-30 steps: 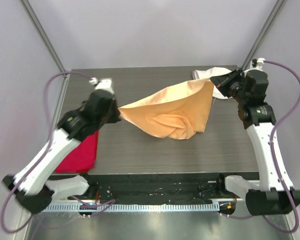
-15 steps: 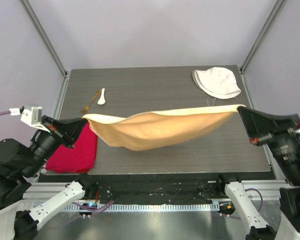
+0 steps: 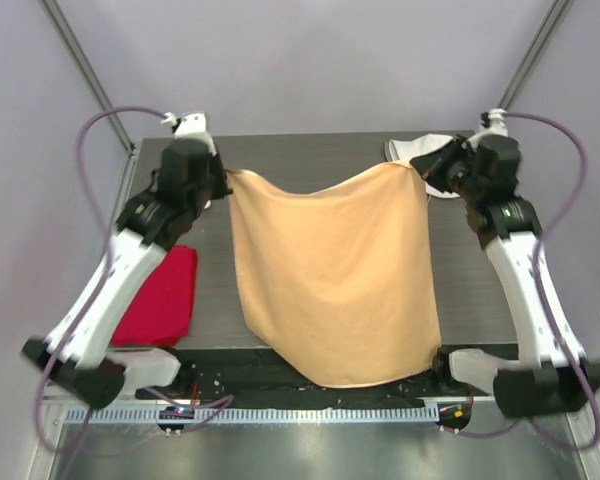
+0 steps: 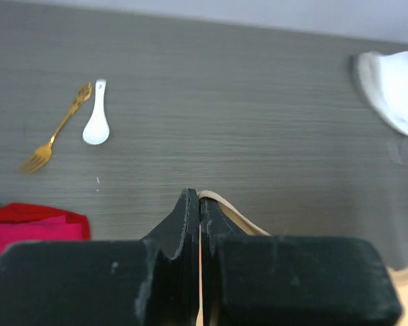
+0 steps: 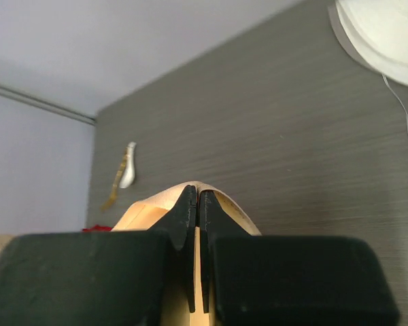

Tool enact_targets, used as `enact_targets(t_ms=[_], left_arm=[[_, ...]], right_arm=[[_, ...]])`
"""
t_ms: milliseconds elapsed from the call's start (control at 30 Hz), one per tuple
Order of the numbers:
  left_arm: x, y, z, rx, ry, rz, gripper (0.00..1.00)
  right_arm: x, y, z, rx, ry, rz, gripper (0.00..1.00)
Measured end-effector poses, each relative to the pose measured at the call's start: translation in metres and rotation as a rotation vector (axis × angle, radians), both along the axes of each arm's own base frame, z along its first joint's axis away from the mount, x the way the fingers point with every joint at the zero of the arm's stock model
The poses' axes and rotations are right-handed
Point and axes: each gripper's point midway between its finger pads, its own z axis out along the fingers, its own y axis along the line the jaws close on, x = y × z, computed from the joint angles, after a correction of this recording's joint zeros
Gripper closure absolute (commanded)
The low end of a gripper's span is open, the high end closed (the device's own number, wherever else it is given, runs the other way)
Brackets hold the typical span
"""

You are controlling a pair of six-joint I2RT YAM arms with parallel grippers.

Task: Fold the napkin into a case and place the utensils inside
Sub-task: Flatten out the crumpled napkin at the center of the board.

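Note:
The peach-orange napkin (image 3: pixel 330 270) is unfolded and stretched between both arms over the middle of the table, its near edge reaching past the table's front. My left gripper (image 3: pixel 226 173) is shut on its far left corner, where the cloth edge (image 4: pixel 221 204) shows between the fingers. My right gripper (image 3: pixel 423 168) is shut on the far right corner, seen in its wrist view (image 5: pixel 194 191). The white spoon (image 4: pixel 96 125) and gold fork (image 4: pixel 54 139) lie side by side on the table beyond the left gripper, apart from the napkin. The top view hides them behind the left arm.
A bright red cloth (image 3: pixel 162 300) lies at the table's left edge, under the left arm. A white fabric hat (image 3: pixel 420 152) sits at the far right corner, partly behind the right arm. The table's dark wood top (image 3: pixel 320 155) shows beyond the napkin.
Both arms have swung from the near side out over the far half of the table. The napkin, earlier a sagging band between them, now spreads wide toward the front edge.

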Motion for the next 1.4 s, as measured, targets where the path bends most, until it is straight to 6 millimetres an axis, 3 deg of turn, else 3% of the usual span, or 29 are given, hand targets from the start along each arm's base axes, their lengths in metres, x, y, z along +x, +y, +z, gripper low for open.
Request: enact_targets(t_ms=[133,233,300,400,500,600,700,767,833,900,1000,1067,1133,1267,1333,1400], left_arm=[[0.088,0.014,-0.105,0.013,0.240,0.112,1.00],[0.131,0.021,-0.172,0.006,0.355,0.144,1.00],[0.153,0.017,-0.199,-0.001,0.385,0.137,1.00],[0.200,-0.003,-0.215,-0.041,0.342,0.082,1.00],[0.236,-0.021,-0.220,-0.071,0.259,0.019,1.00],[0.241,-0.028,-0.223,-0.088,0.204,-0.021,1.00],[0.229,-0.027,-0.214,-0.093,0.175,-0.043,1.00],[0.215,-0.026,-0.189,-0.105,0.143,-0.061,1.00],[0.200,-0.025,-0.147,-0.127,0.074,-0.081,1.00],[0.177,-0.022,-0.086,-0.158,-0.038,-0.105,1.00],[0.122,-0.012,0.025,-0.211,-0.265,-0.148,1.00],[0.065,-0.001,0.101,-0.249,-0.449,-0.187,1.00],[0.011,0.008,0.154,-0.275,-0.597,-0.224,1.00],[-0.095,0.024,0.219,-0.291,-0.817,-0.309,1.00],[-0.138,0.030,0.244,-0.279,-0.904,-0.347,1.00],[-0.167,0.034,0.257,-0.270,-0.951,-0.376,1.00]], right_arm=[[0.080,0.006,-0.099,-0.027,0.209,0.006,0.99],[0.123,0.010,-0.153,-0.035,0.279,0.020,0.99],[0.154,0.015,-0.182,-0.033,0.291,0.039,0.99],[0.198,0.021,-0.214,-0.027,0.286,0.056,0.99],[0.244,0.026,-0.229,-0.029,0.235,0.069,0.99],[0.267,0.028,-0.237,-0.036,0.209,0.082,0.99],[0.264,0.029,-0.230,-0.044,0.190,0.088,0.99],[0.248,0.027,-0.220,-0.063,0.185,0.083,0.99],[0.218,0.025,-0.199,-0.093,0.187,0.073,0.99],[0.187,0.025,-0.160,-0.116,0.150,0.066,0.99],[0.127,0.022,-0.056,-0.129,-0.023,0.044,0.99],[0.077,0.017,0.027,-0.118,-0.204,0.025,0.99],[0.018,0.004,0.098,-0.100,-0.379,-0.010,0.99],[-0.087,-0.015,0.179,-0.072,-0.613,-0.059,0.99],[-0.129,-0.020,0.201,-0.063,-0.691,-0.064,0.99],[-0.158,-0.023,0.211,-0.058,-0.734,-0.062,0.99]])
